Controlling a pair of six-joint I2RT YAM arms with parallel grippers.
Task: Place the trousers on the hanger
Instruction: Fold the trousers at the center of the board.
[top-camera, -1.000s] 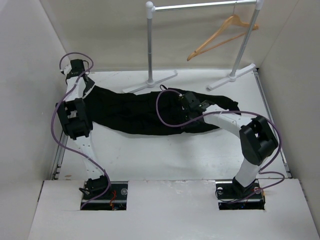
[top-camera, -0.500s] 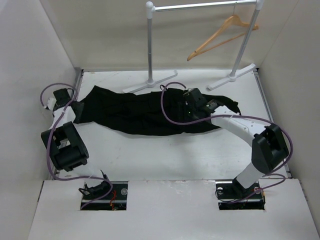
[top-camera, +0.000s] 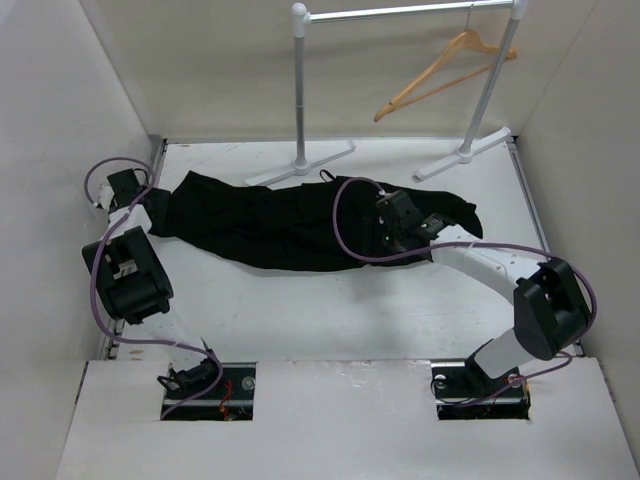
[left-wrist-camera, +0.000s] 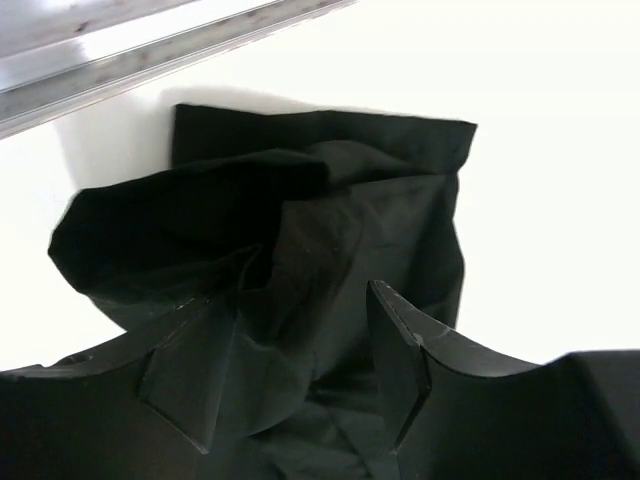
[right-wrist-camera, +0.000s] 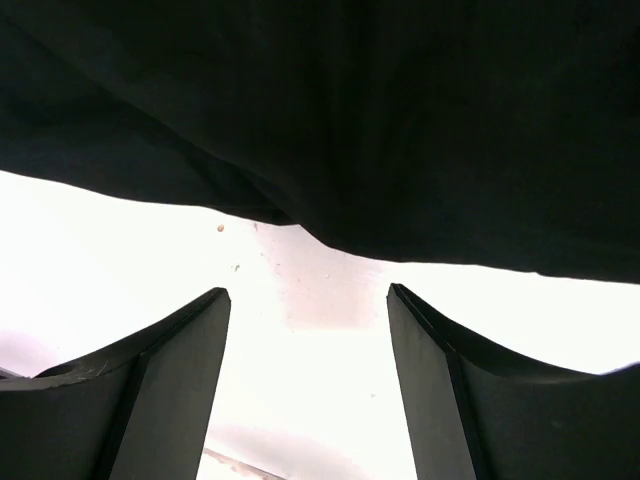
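a: where are the trousers (top-camera: 290, 222)?
b: on the worktop (top-camera: 300, 310) at the foot of the rack (top-camera: 300, 90), whose rail carries the hanger (top-camera: 440, 72); left fingers (left-wrist-camera: 395, 350) and right fingers (right-wrist-camera: 430, 380) spread, gripping nothing
a: each should pinch a thick fold before lifting

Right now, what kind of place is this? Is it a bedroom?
Probably a robot test booth, not a bedroom. Plain white walls box in a white table, the left arm and right arm stand at its near edge, and a small metal rack holds one wooden hanger.
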